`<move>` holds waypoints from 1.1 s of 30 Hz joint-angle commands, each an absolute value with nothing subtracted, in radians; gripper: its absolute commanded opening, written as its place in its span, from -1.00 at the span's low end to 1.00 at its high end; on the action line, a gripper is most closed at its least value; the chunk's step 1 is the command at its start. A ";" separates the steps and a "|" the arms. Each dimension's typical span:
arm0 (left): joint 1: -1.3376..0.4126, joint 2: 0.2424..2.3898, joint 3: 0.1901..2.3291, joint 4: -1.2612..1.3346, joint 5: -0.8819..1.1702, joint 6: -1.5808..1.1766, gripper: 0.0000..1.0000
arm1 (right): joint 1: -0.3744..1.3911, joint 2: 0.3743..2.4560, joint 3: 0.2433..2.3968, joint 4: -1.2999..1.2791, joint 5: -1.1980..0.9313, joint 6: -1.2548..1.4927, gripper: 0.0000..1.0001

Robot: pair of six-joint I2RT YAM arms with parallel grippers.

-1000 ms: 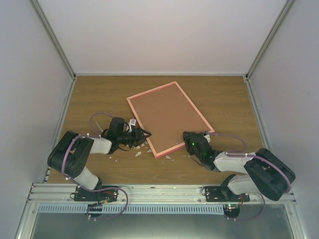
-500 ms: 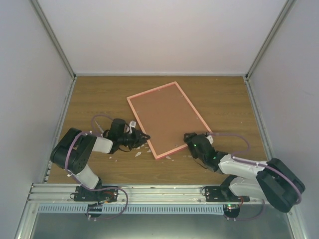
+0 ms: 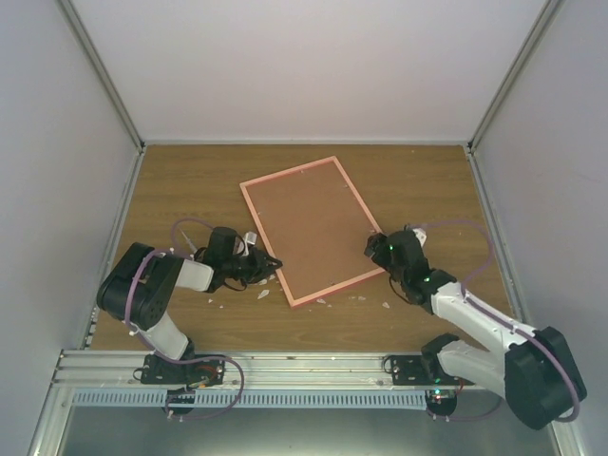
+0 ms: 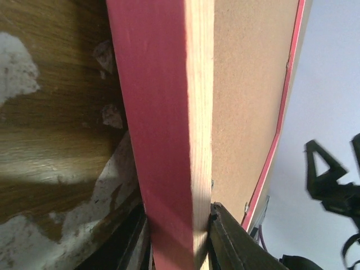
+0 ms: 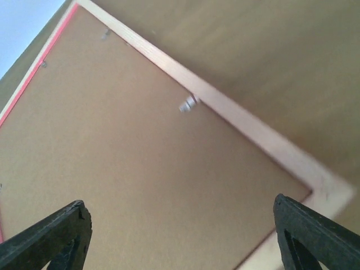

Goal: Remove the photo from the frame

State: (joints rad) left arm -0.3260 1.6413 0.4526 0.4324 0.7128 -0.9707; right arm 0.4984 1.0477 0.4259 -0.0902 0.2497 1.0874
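Note:
The pink frame [image 3: 313, 228] lies face down on the wooden table, its brown backing board up with a pale pink rim. The photo is hidden under the backing. My left gripper [image 3: 271, 266] is shut on the frame's left rim near the front corner; in the left wrist view the pink and pale wood edge [image 4: 169, 140] sits clamped between the jaws. My right gripper [image 3: 375, 245] is open, hovering over the frame's right edge. In the right wrist view its fingertips [image 5: 56, 233] flank the backing board [image 5: 129, 157], and a small metal tab [image 5: 188, 104] sits by the rim.
White flakes and scuffs [image 3: 264, 294] lie on the table near the frame's front corner, seen also in the left wrist view [image 4: 17, 67]. White walls enclose the table on three sides. A metal rail [image 3: 304, 366] runs along the near edge.
My right gripper has moved up and a little to the side, still near the frame's front right corner. The frame shifted slightly left. The left gripper has just closed on the rim.

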 commanded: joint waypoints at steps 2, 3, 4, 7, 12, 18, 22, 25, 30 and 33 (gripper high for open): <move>-0.315 1.626 0.485 0.411 0.719 -0.893 -0.65 | 0.353 1.130 0.556 -0.093 0.103 0.615 0.82; -0.315 1.625 0.492 0.396 0.716 -0.883 -0.65 | 0.313 1.174 0.579 -0.089 0.057 0.577 0.83; -0.315 1.624 0.497 0.385 0.713 -0.873 -0.64 | 0.263 1.209 0.597 -0.074 0.014 0.546 0.84; -0.314 1.621 0.509 0.354 0.701 -0.855 -0.63 | 0.178 1.336 0.666 -0.042 -0.132 0.460 0.85; -0.314 1.624 0.537 0.292 0.679 -0.815 -0.60 | 0.140 1.524 0.778 -0.049 -0.252 0.355 0.86; -0.315 1.631 0.559 0.249 0.660 -0.773 -0.57 | 0.126 1.621 0.809 -0.063 -0.304 0.312 0.82; -0.320 1.638 0.579 0.215 0.645 -0.748 -0.53 | 0.127 1.652 0.797 -0.081 -0.326 0.301 0.81; -0.331 1.636 0.607 0.167 0.619 -0.718 -0.46 | 0.127 1.654 0.780 -0.101 -0.373 0.300 0.81; -0.344 1.627 0.644 0.084 0.560 -0.677 -0.34 | 0.133 1.606 0.725 -0.130 -0.439 0.303 0.77; -0.349 1.622 0.656 0.053 0.537 -0.658 -0.26 | 0.143 1.549 0.686 -0.158 -0.462 0.296 0.77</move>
State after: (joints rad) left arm -0.3382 1.6409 0.6247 0.0803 0.6220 -0.7307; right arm 0.1333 1.6161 0.7403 -0.0868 -0.3767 0.3099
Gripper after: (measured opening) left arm 0.353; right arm 0.886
